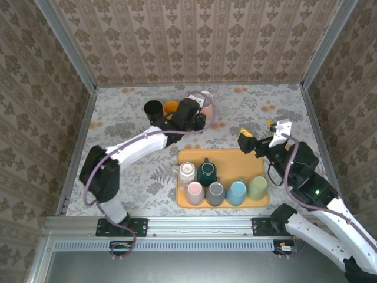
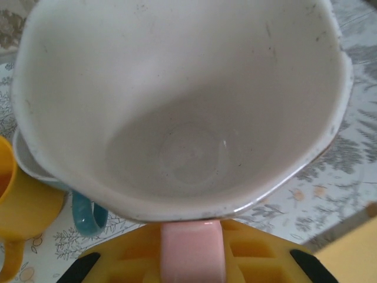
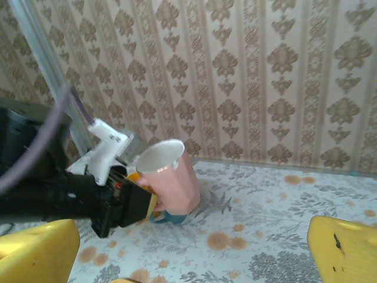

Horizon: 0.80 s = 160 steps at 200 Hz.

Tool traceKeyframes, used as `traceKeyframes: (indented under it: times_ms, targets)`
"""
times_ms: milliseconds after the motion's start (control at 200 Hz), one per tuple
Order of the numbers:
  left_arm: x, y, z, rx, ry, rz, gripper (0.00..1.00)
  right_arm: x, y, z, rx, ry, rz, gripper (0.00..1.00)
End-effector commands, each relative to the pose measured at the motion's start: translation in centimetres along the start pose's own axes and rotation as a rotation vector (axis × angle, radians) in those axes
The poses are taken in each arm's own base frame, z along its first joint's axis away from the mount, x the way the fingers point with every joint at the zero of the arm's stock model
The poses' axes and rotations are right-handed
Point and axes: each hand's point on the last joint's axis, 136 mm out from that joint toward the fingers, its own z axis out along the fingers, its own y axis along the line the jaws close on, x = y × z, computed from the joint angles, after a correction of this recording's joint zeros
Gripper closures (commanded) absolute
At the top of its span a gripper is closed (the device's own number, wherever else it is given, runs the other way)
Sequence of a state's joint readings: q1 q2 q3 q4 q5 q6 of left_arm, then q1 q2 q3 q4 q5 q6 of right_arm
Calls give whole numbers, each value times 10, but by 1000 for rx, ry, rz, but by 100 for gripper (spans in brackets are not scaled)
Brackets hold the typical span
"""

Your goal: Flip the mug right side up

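Left arm reaches far over the bench (image 1: pixel 126 177). Left end effector (image 1: pixel 196 116) grips the pink mug (image 3: pixel 169 177) by its handle, mug just beyond, tilted, mouth up. Right arm folded; right end effector (image 1: pixel 264 134) spread wide, empty.

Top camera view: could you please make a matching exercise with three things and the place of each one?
Things:
1. pink mug
2. black mug
3. tray

Places:
a. in front of the arms' bases, carrying mugs
b. on the table, next to a yellow mug
c. held by the left gripper

Pairs: 1-c; 2-b; 3-a
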<state>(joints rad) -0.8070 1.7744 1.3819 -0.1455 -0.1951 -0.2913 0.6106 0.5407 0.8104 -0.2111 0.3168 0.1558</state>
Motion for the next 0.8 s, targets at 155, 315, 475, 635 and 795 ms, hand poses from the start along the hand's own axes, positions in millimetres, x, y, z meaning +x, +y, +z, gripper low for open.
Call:
traceKeyframes:
  times_ms: [155,315,475,635,795]
  targets:
    - [-42,11,39,-209,-92,-53,100,6,-15,-9,65,7,-13,0]
    - [-29,14,68,-274,-44,-48,100,12,-15,-9,60,16,-18,0]
    - [-19,15,86,-279,-42,-85,100,14,-17,-10,64,15,-17,0]
    - [-8,23,101,-278,-25,-113,100,16,-19,-10,73,15,-25,0]
    - [0,27,108,-264,-12,-132,100,18,-20,-11,79,16,-27,0]
